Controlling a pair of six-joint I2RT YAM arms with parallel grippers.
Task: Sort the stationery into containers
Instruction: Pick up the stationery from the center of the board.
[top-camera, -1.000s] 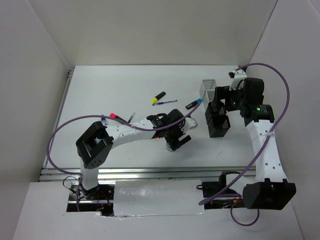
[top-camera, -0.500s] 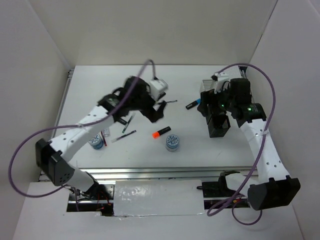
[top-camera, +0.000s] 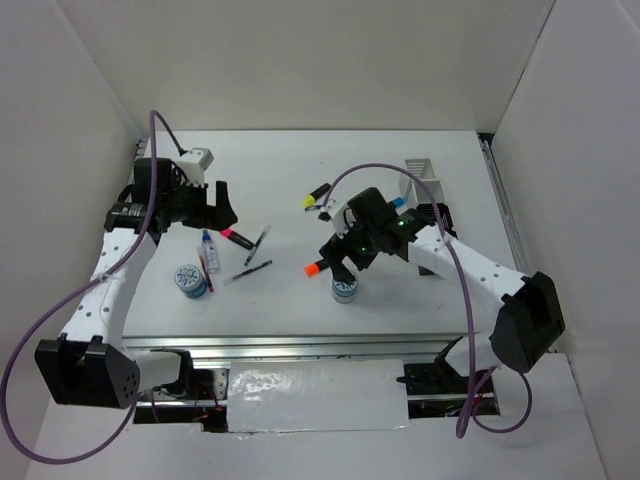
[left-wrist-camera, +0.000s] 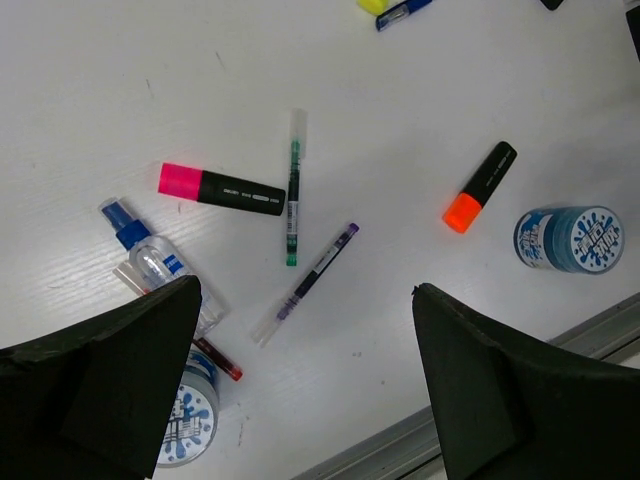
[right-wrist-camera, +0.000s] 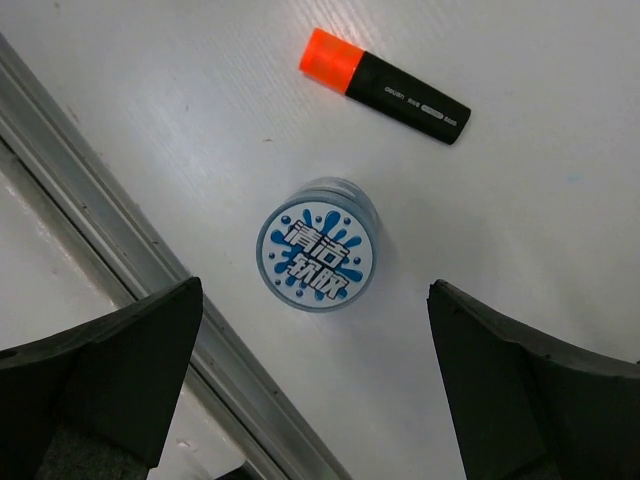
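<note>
Right claw (right-wrist-camera: 315, 288) spread wide and empty above a jar of cleaning gel, orange highlighter (right-wrist-camera: 385, 85) just ahead; left claw (left-wrist-camera: 305, 292) spread wide and empty, pink highlighter (left-wrist-camera: 222, 187) ahead.

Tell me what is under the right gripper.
A jar of cleaning gel, label up, sits on the table below the open right gripper. An orange highlighter lies just beyond it, not touching. The fingers hide the table at both lower corners of the wrist view.
</note>
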